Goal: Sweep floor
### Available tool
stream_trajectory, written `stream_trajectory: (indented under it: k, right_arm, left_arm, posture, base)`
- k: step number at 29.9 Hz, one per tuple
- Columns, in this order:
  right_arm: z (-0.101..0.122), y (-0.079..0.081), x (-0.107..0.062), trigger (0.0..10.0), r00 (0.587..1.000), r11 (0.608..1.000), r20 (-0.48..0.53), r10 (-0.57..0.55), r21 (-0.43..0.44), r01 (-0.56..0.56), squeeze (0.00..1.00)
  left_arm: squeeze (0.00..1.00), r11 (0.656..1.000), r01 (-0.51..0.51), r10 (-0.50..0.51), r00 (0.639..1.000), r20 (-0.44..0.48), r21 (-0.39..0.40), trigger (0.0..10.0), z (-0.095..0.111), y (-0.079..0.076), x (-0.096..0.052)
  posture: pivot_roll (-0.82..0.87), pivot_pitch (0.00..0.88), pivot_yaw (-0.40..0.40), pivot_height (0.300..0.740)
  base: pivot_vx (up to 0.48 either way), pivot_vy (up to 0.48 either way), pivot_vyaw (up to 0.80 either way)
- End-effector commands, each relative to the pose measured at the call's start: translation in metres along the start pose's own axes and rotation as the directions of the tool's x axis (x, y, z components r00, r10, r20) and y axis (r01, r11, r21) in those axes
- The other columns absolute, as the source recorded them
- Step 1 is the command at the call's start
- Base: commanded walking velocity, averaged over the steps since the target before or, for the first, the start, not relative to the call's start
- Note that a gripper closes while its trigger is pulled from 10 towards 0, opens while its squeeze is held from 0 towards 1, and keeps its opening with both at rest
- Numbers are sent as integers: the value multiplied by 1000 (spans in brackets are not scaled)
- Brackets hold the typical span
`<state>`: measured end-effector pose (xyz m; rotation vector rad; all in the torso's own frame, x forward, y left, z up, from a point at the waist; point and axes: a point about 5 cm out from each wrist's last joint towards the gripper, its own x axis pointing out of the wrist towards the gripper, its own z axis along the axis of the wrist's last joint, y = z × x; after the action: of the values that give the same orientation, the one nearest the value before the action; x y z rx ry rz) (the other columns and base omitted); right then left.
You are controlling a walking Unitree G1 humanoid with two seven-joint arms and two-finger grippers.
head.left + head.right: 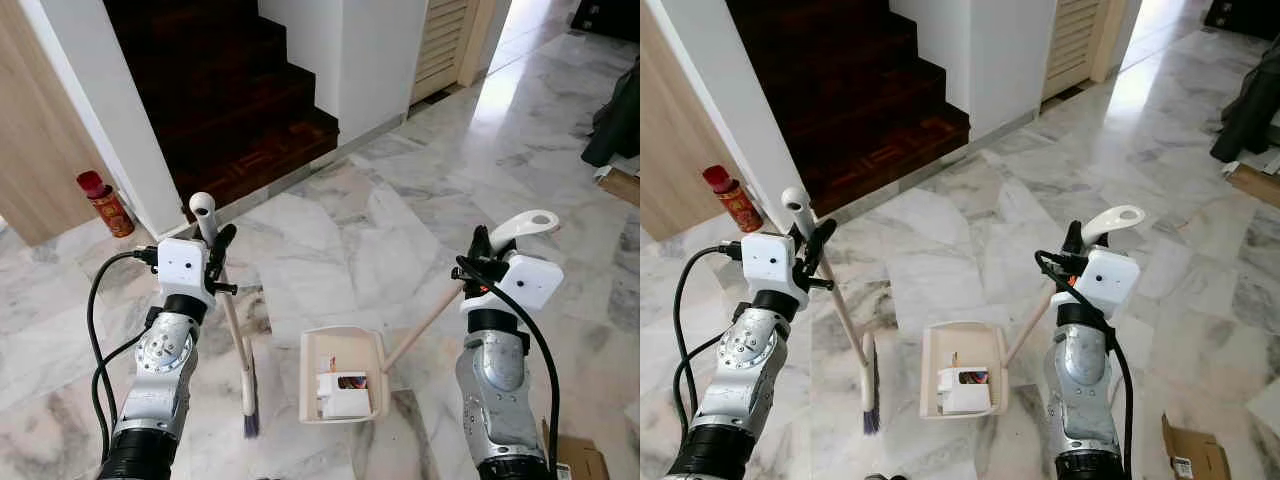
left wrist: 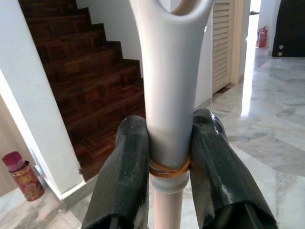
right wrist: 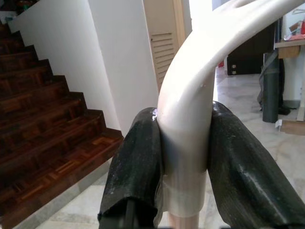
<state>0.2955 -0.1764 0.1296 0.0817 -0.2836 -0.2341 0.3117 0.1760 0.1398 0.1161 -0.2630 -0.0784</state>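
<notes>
**Sweep: debris in pan, emptying still to do**

Left gripper [image 2: 169,157] clamped on broom [image 1: 232,318] handle, bristles down on marble floor [image 1: 400,230] just beside dustpan [image 1: 343,374]. Right gripper [image 3: 183,157] clamped on the dustpan's long handle. Pan sits flat and holds a white box (plus small scraps). Floor nearby looks clean; judging collection mostly done

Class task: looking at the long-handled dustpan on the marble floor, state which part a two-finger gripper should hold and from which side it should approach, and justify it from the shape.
Grip the dustpan by its handle's white top grip, coming from the robot's side. The pole slants up from the pan toward the robot's right, and the right gripper is shut on it there.
</notes>
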Motion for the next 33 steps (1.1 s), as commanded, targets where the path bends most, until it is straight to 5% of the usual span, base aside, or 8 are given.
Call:
stream_trajectory:
  k: [1,20,33]
  right_arm:
    - [12,5,6,10000,999,1000,52,11,21,-12,0]
    - [13,2,7,10000,999,1000,43,7,7,-8,0]
    - [12,3,7,10000,999,1000,38,12,-1,-12,0]
  left_arm:
    - [0,1000,-11,10,999,38,9,10000,9,1,3]
    - [0,1000,-15,15,999,30,-5,10000,7,-1,3]
    - [0,1000,-11,11,1000,26,-9,10000,7,-2,3]
  posture:
    - [-19,78,19,740]
    - [-22,91,8,740]
    - [-21,99,10,740]
  base:
    - [0,0,0]
    - [0,0,76]
    - [0,278,0]
